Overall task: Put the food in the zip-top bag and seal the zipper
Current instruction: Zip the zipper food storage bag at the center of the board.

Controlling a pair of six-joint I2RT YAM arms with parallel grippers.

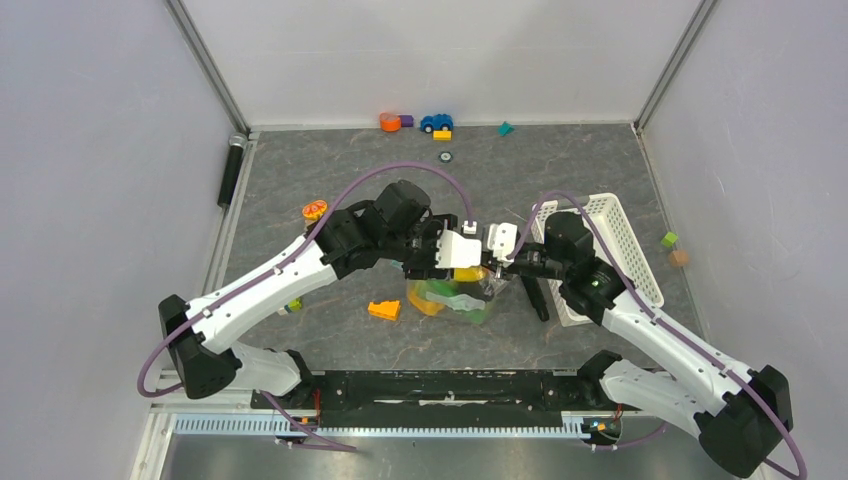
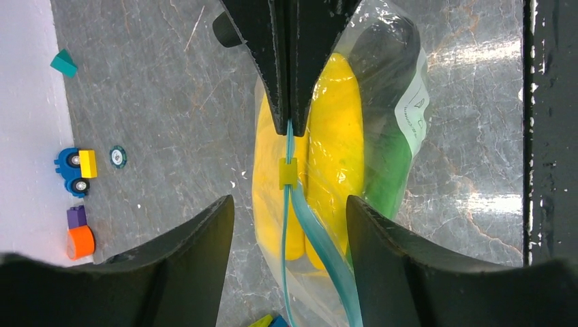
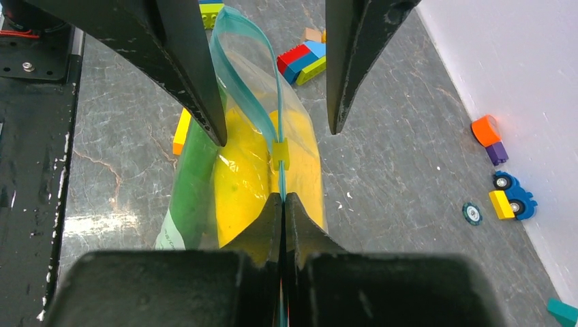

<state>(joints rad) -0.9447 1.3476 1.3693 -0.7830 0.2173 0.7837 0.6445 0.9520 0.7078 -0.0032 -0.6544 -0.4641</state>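
I judge the job mostly done. The zip-top bag (image 2: 402,82) sits mid-worktop (image 2: 170,102) between my two arms. It already holds smooth, glossy yellow fruit (image 2: 337,136) and the long green pod (image 2: 385,177), which press against thin, clear, crinkly film with a pale label patch (image 2: 416,116).

My right hand (image 3: 283,197) is clenched on the teal zipper (image 2: 320,252) at one end. From that pinch to the small yellow slider (image 2: 287,174) the strip runs as a single closed line. Past the slider it splits into two soft ribbons, so that stretch is unsealed.

My left hand (image 2: 290,204) is released, its fingers spread either side of the open ribbons just short of the slider.

What's left is closing the rest of the zipper. An orange toy fruit (image 1: 315,210) also lies outside the bag, by my left arm.
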